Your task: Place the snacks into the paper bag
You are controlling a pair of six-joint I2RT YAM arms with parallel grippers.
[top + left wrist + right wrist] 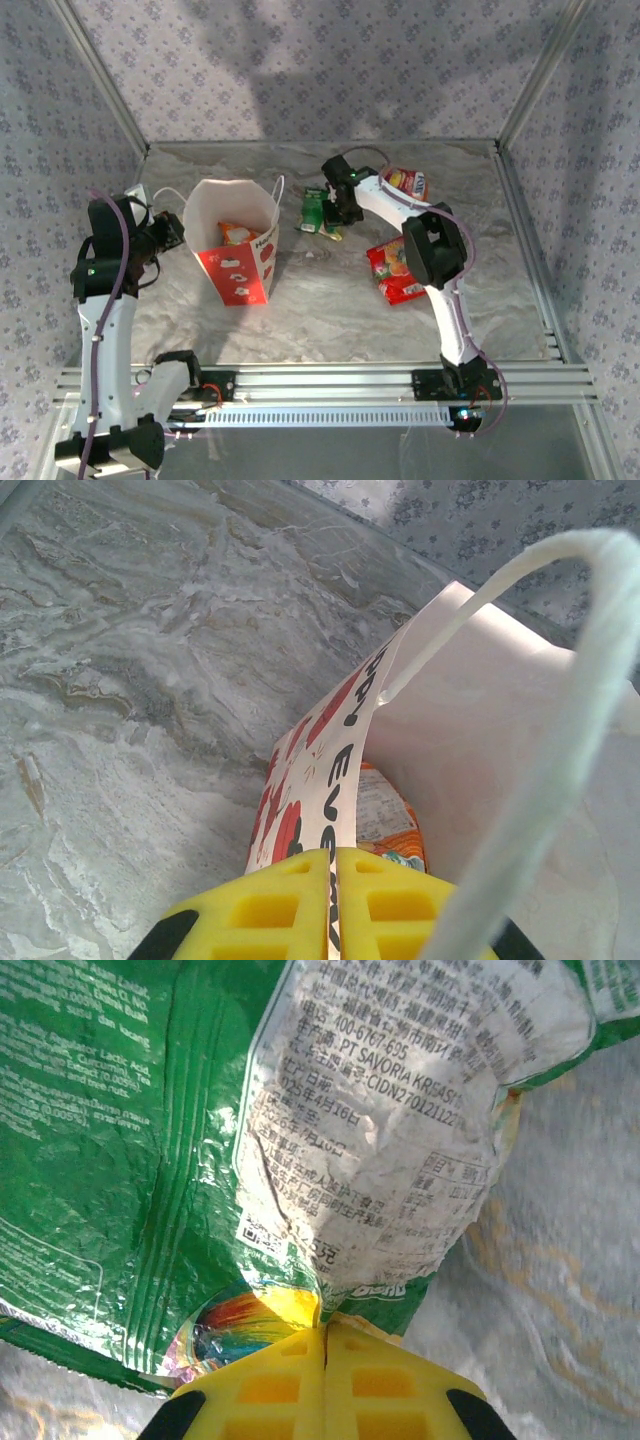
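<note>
The white and red paper bag (240, 262) stands open at the left of the table, with an orange snack packet (238, 232) inside. My left gripper (172, 231) is shut on its left wall; in the left wrist view the yellow fingers (290, 910) pinch the printed wall (340, 730), beside the orange packet (385, 815). My right gripper (340, 205) is shut on the lower edge of a green snack packet (316, 210), seen close up (150, 1140) above the closed fingers (270, 1390). A red packet (393, 270) lies to the right.
Another red-orange packet (405, 182) lies at the back right by the right arm's elbow. The bag's white cord handle (560, 680) loops past the left wrist camera. Metal frame posts (525, 90) and patterned walls bound the marbled table (330, 310); a slotted rail (330, 380) runs along the front.
</note>
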